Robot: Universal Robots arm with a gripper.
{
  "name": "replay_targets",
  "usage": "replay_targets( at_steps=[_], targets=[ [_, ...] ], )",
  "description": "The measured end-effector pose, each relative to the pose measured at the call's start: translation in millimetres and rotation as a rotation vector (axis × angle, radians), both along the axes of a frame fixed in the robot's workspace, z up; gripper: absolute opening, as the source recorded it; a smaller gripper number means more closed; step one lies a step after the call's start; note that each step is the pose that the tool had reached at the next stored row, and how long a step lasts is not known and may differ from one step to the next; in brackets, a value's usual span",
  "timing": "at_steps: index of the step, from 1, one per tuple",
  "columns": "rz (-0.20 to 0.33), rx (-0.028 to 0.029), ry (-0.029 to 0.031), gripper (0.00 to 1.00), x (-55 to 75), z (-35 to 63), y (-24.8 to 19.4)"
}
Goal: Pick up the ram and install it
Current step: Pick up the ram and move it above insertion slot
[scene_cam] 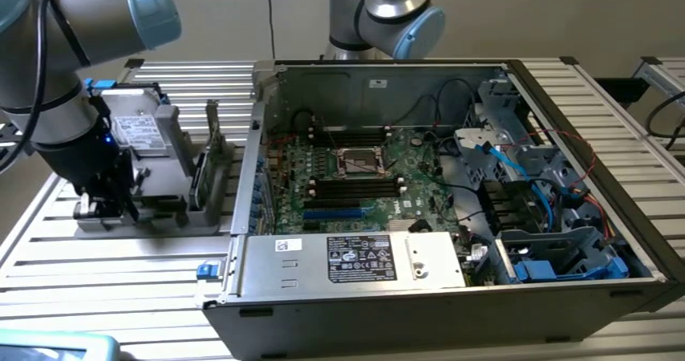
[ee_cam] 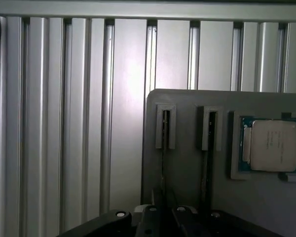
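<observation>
My gripper (ee_cam: 163, 211) is drawn in narrow on the ram (ee_cam: 166, 131), pinching its thin upper edge near the middle of its length. The ram stands on its long edge in the grey holder (ee_cam: 187, 173) and is seen edge-on. Its long axis runs from my grip straight to a slotted post (ee_cam: 158, 126), in line with the ribs of the table (ee_cam: 89, 123), in the slot farther from the CPU (ee_cam: 275, 145). In the exterior view I am down at the holder, well apart from the open computer case (scene_cam: 450, 305), on the exterior view's left.
</observation>
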State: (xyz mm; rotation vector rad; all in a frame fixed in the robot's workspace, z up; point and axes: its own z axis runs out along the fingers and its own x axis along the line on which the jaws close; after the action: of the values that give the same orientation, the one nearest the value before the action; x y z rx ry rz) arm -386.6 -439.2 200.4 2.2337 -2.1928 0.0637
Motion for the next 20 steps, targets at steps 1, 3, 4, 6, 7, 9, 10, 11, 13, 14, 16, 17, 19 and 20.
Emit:
replay_targets(
  at_steps=[1, 3, 4, 6, 7, 9, 10, 11, 13, 14, 16, 17, 19, 20],
  targets=[
    [0.0, -0.0063, 0.0009, 0.13, -0.1, 1.1, 0.0],
    [0.0, -0.0171, 0.0031, 0.13, -0.3, 3.3, 0.1],
    [0.0, -0.023, 0.0035, 0.13, -0.3, 4.7, 0.0],
    [0.0, -0.0339, 0.0036, 0.13, -0.5, 8.6, 0.0],
    [0.0, -0.0387, 0.0034, 0.13, -0.5, 11.0, 0.2],
    [0.0, -0.0463, 0.0035, 0.13, -0.7, 16.3, 0.9],
    [0.0, -0.0486, 0.0037, 0.13, -0.9, 20.7, 1.3],
    [0.0, -0.0495, 0.0035, 0.13, -1.0, 25.3, 1.7],
    [0.0, -0.0516, 0.0035, 0.13, -1.3, 34.1, 2.6],
    [0.0, -0.0524, 0.0034, 0.13, -1.4, 38.8, 3.0],
    [0.0, -0.0533, 0.0034, 0.13, -1.7, 47.9, 3.8],
    [0.0, -0.0534, 0.0035, 0.13, -1.8, 52.4, 4.2],
    [-0.001, -0.0536, 0.0035, 0.13, -1.8, 61.5, 4.8],
    [-0.001, -0.0536, 0.0035, 0.13, -1.8, 65.9, 5.0]
  ],
)
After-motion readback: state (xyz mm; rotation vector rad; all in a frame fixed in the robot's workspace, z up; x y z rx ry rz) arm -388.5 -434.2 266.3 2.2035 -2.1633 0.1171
